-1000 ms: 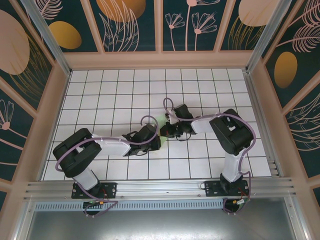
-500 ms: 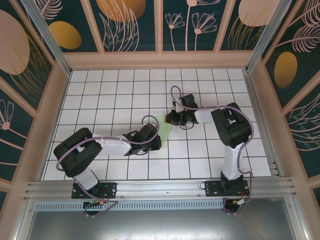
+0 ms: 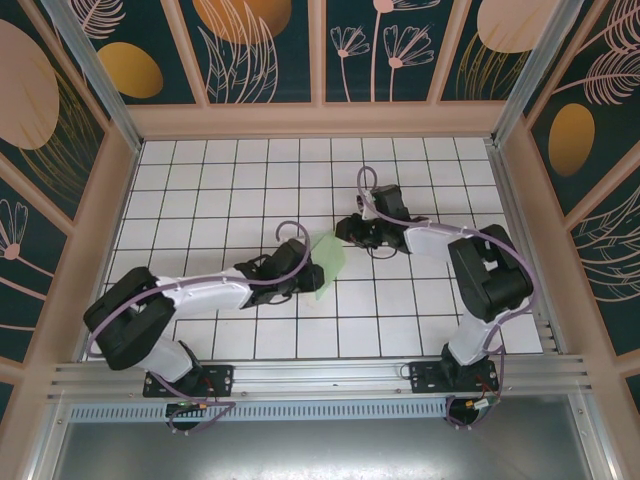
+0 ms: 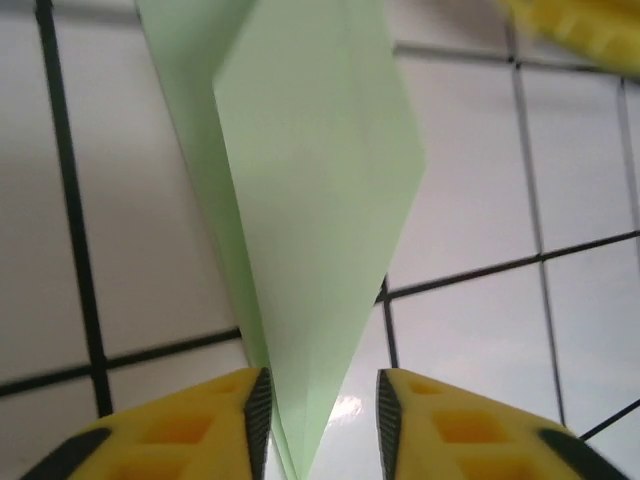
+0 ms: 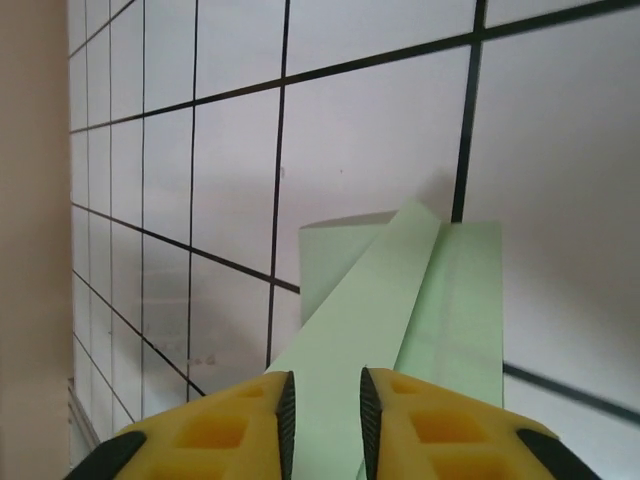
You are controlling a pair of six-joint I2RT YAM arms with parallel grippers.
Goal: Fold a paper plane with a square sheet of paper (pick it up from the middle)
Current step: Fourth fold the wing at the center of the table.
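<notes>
Folding step: the green paper (image 3: 328,262) is long and pointy, only part-way to a plane, I think.
Paper: it lies on the white tiled table (image 3: 200,180), between my two grippers.
Left gripper (image 4: 320,400): my fingers are partly open, with the paper's point between them, not pinched.
Right gripper (image 5: 325,400): my fingers are open a little, with the paper below them, not squeezed.
Next move: I guess I must take a fresh hold near the middle and fold slowly.
</notes>
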